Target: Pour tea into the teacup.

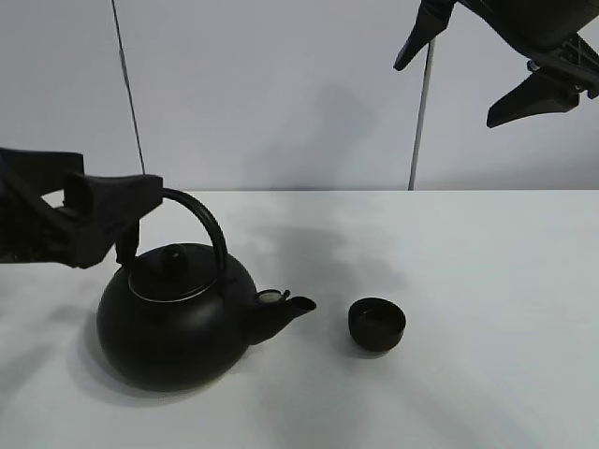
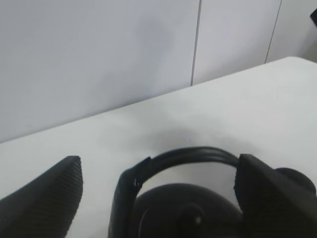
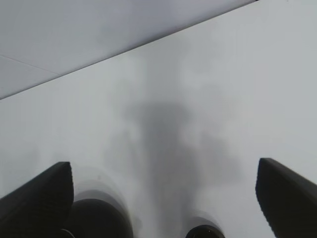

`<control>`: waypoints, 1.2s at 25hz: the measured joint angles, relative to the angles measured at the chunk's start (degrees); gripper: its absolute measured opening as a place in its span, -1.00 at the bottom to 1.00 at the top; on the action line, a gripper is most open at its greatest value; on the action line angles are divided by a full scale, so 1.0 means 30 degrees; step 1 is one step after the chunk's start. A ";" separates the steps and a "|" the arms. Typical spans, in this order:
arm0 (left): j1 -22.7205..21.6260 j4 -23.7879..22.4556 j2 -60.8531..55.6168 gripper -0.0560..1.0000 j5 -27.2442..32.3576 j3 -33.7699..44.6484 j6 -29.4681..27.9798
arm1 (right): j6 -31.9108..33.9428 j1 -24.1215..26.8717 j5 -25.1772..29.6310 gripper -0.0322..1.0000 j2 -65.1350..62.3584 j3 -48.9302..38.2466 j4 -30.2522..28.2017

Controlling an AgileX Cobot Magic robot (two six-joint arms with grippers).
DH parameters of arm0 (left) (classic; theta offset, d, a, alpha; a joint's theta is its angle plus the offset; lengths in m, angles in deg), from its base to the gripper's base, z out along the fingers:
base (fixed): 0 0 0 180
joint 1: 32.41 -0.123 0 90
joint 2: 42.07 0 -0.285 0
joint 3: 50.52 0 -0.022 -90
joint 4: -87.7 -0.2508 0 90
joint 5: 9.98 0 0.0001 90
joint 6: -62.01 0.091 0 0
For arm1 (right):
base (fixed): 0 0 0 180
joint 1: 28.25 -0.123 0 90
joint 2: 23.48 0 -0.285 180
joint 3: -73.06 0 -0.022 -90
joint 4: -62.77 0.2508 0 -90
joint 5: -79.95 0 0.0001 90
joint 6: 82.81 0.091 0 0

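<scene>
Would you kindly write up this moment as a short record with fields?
kettle: upright on the table, spout toward the teacup
teacup: upright, apart from the spout
left gripper: jaws open, either side of the kettle handle
right gripper: jaws open, raised high, holding nothing
tea stream: none visible

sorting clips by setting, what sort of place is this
Most likely a robot test bench rather than a real kitchen: a bare white table against blank white wall panels, holding only a black kettle and a small teacup, with two black grippers, left and right, over it.
</scene>
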 joint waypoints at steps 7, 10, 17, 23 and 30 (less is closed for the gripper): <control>0.0000 0.0336 -0.3435 0.25 0.4391 -0.0396 0.0505 | 0.0000 0.0000 0.0000 0.41 0.0000 0.0000 0.0000; 0.0000 0.0336 -0.4866 0.25 0.7259 -0.1332 0.0548 | 0.0000 0.0000 0.0000 0.41 0.0000 0.0000 0.0000; 0.0000 -0.0572 -0.7312 0.32 1.9086 -0.6556 -0.1531 | 0.0000 0.0000 0.0000 0.41 0.0000 0.0000 0.0000; 0.0000 0.0145 -0.7365 0.39 3.0368 -1.2945 -0.2976 | 0.0000 0.0000 0.0000 0.41 0.0000 0.0000 0.0000; 0.0000 0.2728 -0.5421 0.39 3.6213 -1.7311 -0.3055 | 0.0000 0.0000 0.0000 0.41 0.0000 0.0000 0.0000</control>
